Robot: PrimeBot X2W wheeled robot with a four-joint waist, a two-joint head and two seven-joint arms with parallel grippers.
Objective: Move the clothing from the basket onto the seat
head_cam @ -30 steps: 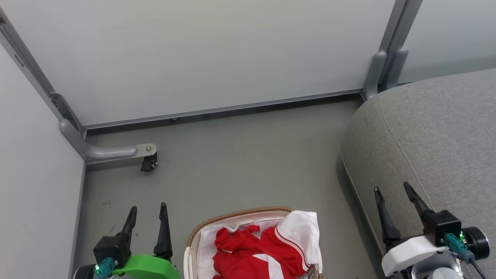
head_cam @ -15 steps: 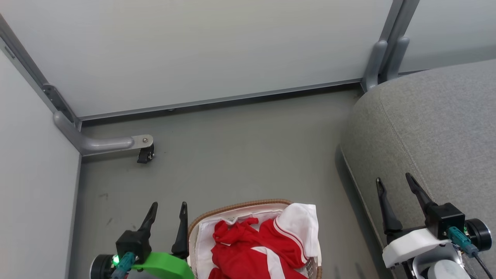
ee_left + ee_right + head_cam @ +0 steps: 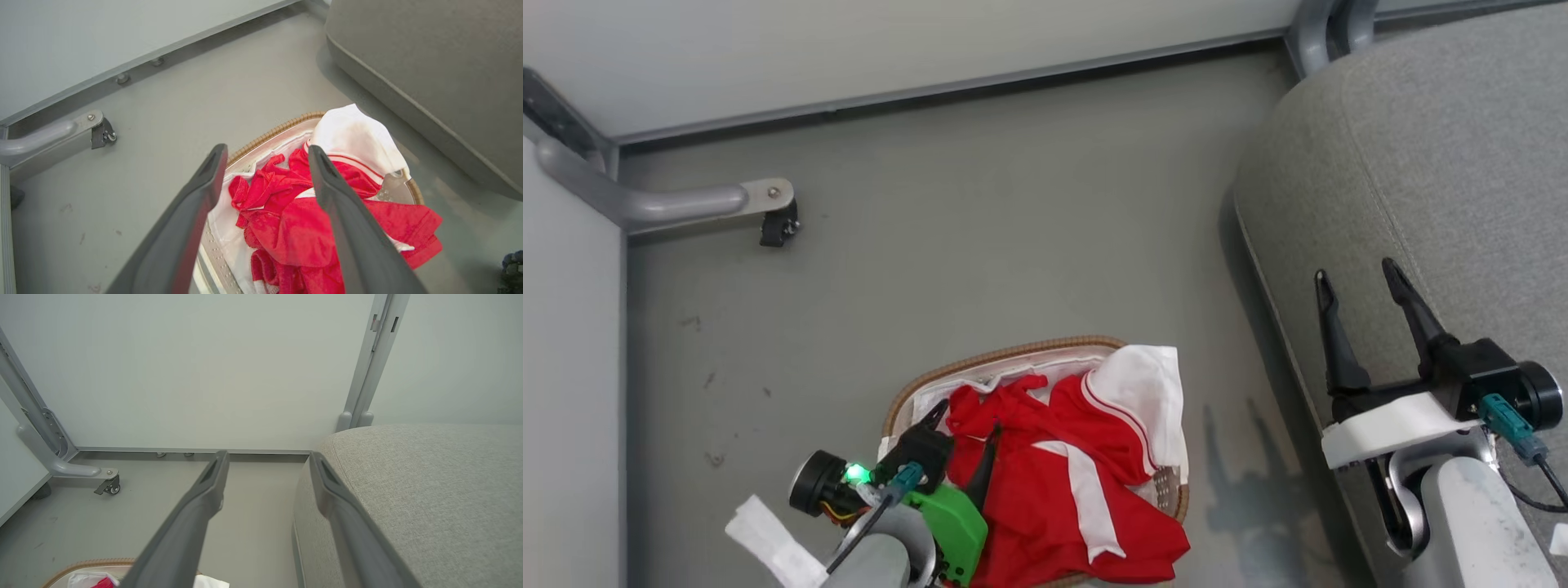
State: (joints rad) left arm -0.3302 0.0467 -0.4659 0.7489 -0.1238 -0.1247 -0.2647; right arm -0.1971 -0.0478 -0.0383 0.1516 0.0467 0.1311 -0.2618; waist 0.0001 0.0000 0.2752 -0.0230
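Note:
The clothing (image 3: pixel 1045 482), bright red with white panels and stripe trim, lies heaped in the basket (image 3: pixel 1013 351) on the floor, one white part draped over the far right rim. My left gripper (image 3: pixel 964 425) hangs open just above the heap's left side, nothing between its fingers. In the left wrist view the left gripper (image 3: pixel 266 149) frames the clothing (image 3: pixel 302 220) and the basket rim (image 3: pixel 269 132). My right gripper (image 3: pixel 1354 272) stands open and empty over the front edge of the grey seat (image 3: pixel 1421 163). The right wrist view shows the right gripper (image 3: pixel 267 455) beside the seat (image 3: pixel 429 490).
Pale partition panels wall in the far side and left. A grey metal foot with a caster (image 3: pixel 772 224) juts onto the grey floor (image 3: pixel 1013 204) at the left. A white tag (image 3: pixel 768 543) sticks out from my left forearm. Seat and basket stand a short gap apart.
The head camera has tilted down, so the whole scene has slid up the picture. My left gripper has swung right from beside the basket to over the clothing. The right gripper has moved a little.

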